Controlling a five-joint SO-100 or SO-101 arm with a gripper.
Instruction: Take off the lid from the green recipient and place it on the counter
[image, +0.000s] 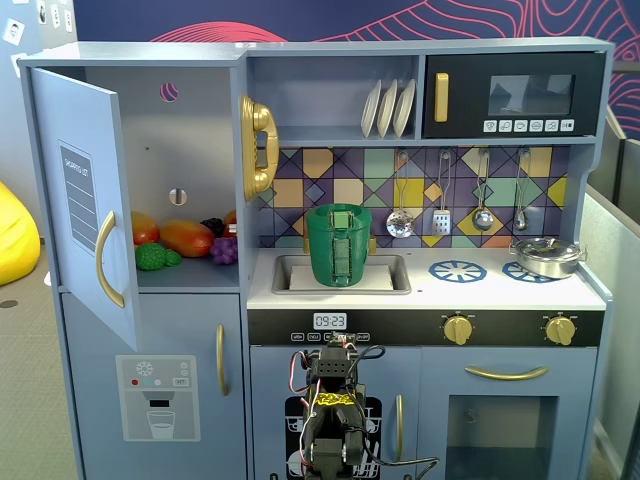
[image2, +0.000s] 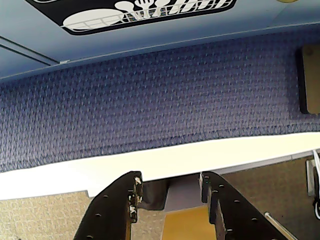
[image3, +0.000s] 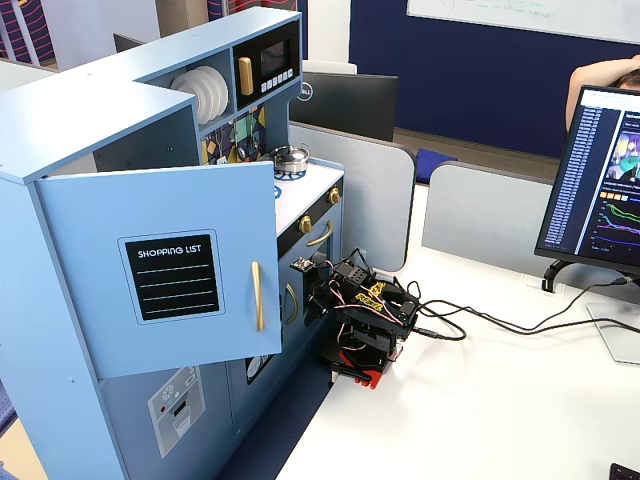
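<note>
Dark green recipient (image: 338, 248) stands upright in the counter's (image: 440, 291) sink recess, lid (image: 339, 210) on top

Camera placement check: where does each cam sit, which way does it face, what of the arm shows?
A fixed view: faces the toy kitchen front; green recipient with lid stands in the sink recess of the counter; folded arm at bottom.
Wrist view: low, aimed at the carpet and cabinet base; open gripper enters from below.
A fixed view: off to the side, looking along the kitchen front and white desk; whole arm shows.
Shared: both fixed views show the silver pot.
</note>
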